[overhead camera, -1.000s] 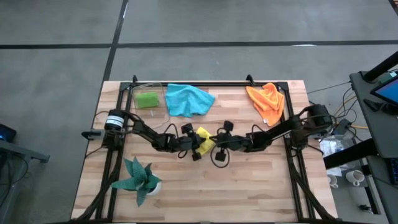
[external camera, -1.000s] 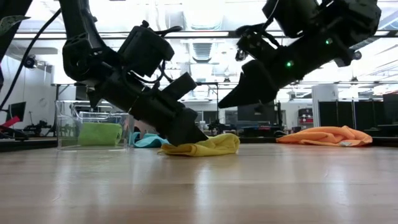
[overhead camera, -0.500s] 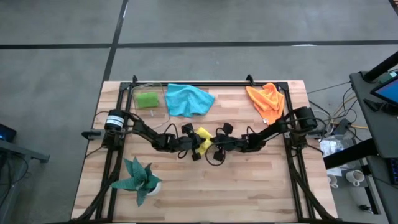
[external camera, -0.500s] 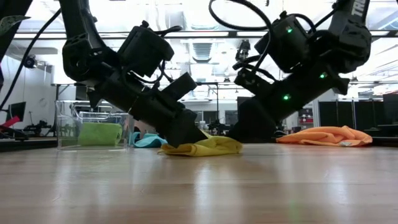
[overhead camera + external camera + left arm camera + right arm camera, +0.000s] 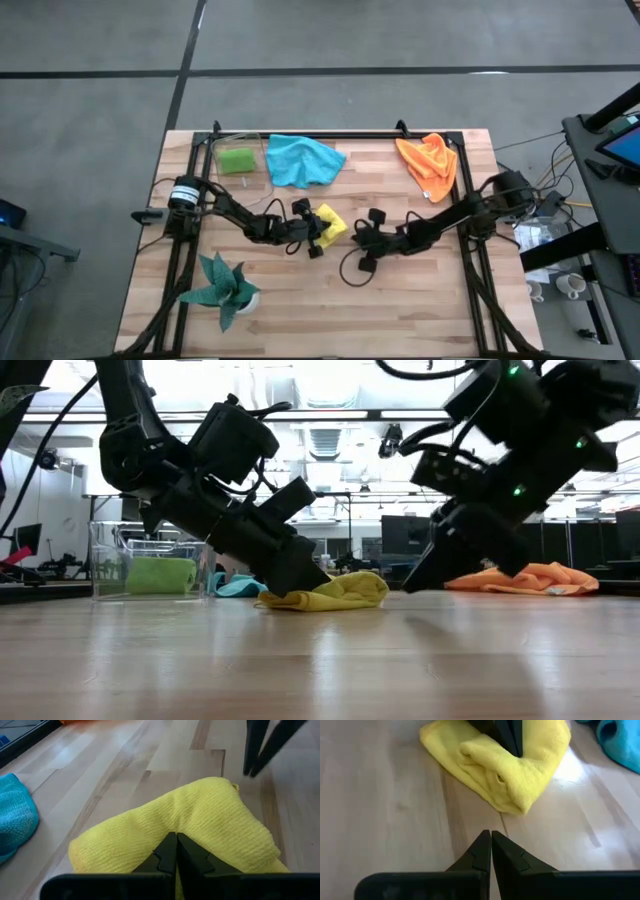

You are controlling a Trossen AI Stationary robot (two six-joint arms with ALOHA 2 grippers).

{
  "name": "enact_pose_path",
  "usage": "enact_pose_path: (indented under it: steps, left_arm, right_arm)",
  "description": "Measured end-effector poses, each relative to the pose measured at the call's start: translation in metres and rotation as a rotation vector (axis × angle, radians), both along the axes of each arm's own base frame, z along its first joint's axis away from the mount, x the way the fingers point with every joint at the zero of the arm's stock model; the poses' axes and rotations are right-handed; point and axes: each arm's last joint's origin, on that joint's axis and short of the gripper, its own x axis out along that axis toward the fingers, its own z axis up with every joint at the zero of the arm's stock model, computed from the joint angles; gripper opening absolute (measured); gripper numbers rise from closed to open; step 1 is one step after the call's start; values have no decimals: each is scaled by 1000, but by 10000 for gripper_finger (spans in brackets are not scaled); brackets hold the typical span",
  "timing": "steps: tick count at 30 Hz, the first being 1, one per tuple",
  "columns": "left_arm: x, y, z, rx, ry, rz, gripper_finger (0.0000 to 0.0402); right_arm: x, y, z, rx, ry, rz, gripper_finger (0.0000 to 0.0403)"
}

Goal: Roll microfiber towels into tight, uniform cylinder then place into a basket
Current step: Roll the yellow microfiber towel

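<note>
A pale wooden tabletop (image 5: 400, 300) carries everything, with grey floor around it and a bright workshop room beyond its far edge. Nearest the front edge, on my left, stands a dark teal spiky plant (image 5: 222, 290) in a white pot, well apart from the work.

In the middle of the tabletop lies the yellow towel (image 5: 331, 223), loosely folded into a bent, bunched shape and not a tight cylinder. My left fingers (image 5: 175, 851) are pressed together, tip down on that towel; from the left wrist view the closed tips sink into its fold, and from the low view my left gripper (image 5: 297, 575) leans onto the cloth's edge. Whether any cloth is pinched between them I cannot tell.

My right gripper (image 5: 368, 237) sits just beside the yellow towel, toward the right, apart from it. Its fingers (image 5: 490, 851) are closed together with nothing between them, pointing at the towel across bare wood.

Farther back, the blue towel (image 5: 303, 159) lies crumpled near the far edge, and the orange towel (image 5: 430, 164) lies bunched near the far right corner. At the far left, the clear basket (image 5: 108, 565) holds the rolled lime green towel (image 5: 238, 160). A black metal frame (image 5: 330, 135) runs along the far edge.
</note>
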Motion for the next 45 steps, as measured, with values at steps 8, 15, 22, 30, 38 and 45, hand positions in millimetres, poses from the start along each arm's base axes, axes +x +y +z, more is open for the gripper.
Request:
enact_pose_path:
  steps: [8, 15, 22, 30, 38, 45]
  left_arm:
    - [0, 0, 0, 1, 0, 2, 0]
    - [0, 0, 0, 1, -1, 3, 0]
    - [0, 0, 0, 1, -2, 3, 0]
    - [0, 0, 0, 0, -2, 3, 0]
    - [2, 0, 2, -1, -9, 2, 0]
    - [2, 0, 1, -3, -9, 1, 0]
  right_arm:
    - [-5, 0, 4, 49, -22, -46, 11]
    - [-2, -14, -2, 47, -5, -93, 88]
    - [2, -28, 2, 94, -200, -145, 176]
    - [-12, -33, -11, 175, -222, -187, 175]
    - [-3, -31, -21, 189, -266, -176, 172]
    - [8, -29, -28, 165, -247, -164, 171]
